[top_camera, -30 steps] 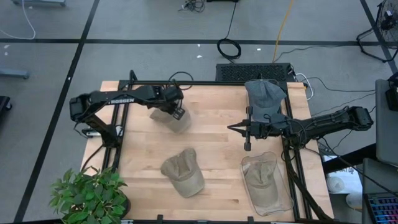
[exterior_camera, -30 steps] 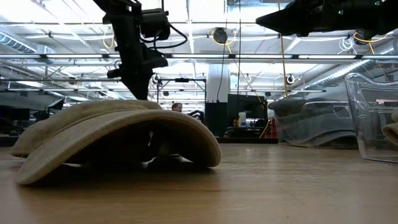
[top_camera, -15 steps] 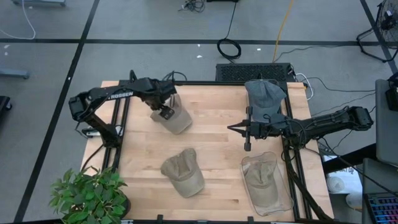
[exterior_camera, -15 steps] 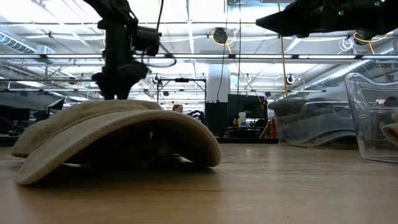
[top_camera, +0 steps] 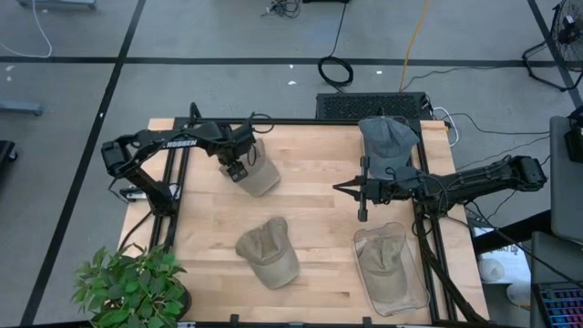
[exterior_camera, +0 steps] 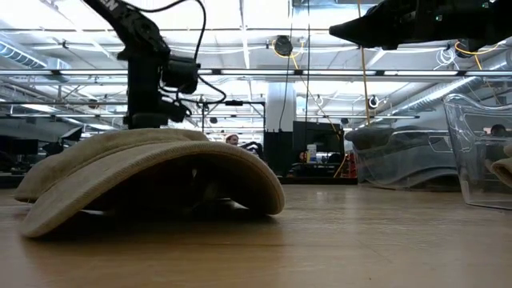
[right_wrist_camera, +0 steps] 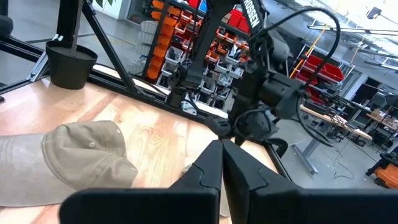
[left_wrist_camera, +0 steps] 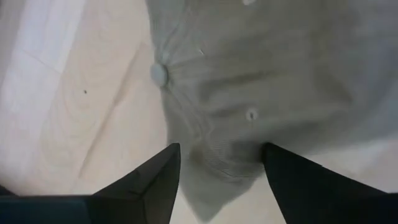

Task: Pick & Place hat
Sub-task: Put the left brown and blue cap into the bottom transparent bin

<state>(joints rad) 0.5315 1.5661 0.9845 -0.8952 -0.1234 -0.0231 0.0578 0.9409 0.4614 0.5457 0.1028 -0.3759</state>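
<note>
Lying on the wooden surface [top_camera: 319,191] near its far left corner, the tan hat [top_camera: 258,173] sits crown up and free, with the left tool [top_camera: 239,169] hovering just over its near-left edge, fingers [left_wrist_camera: 149,186] spread with the fabric showing between them and not pinching anything. From the left wrist view the crown button and an eyelet show, and the cloth looks washed and creased. I judge it light and floppy, likely to sag and fold when lifted, not fragile or slippery. A pinch on the crown fabric or the stiffer brim edge should hold best; a shallow grip on loose cloth may slip out.

A second tan hat [top_camera: 269,253] lies near the front middle. A clear bin [top_camera: 414,292] at the front right holds another hat [top_camera: 381,264]. The right tool [top_camera: 362,194] waits over the right middle, fingers pressed together and empty.
</note>
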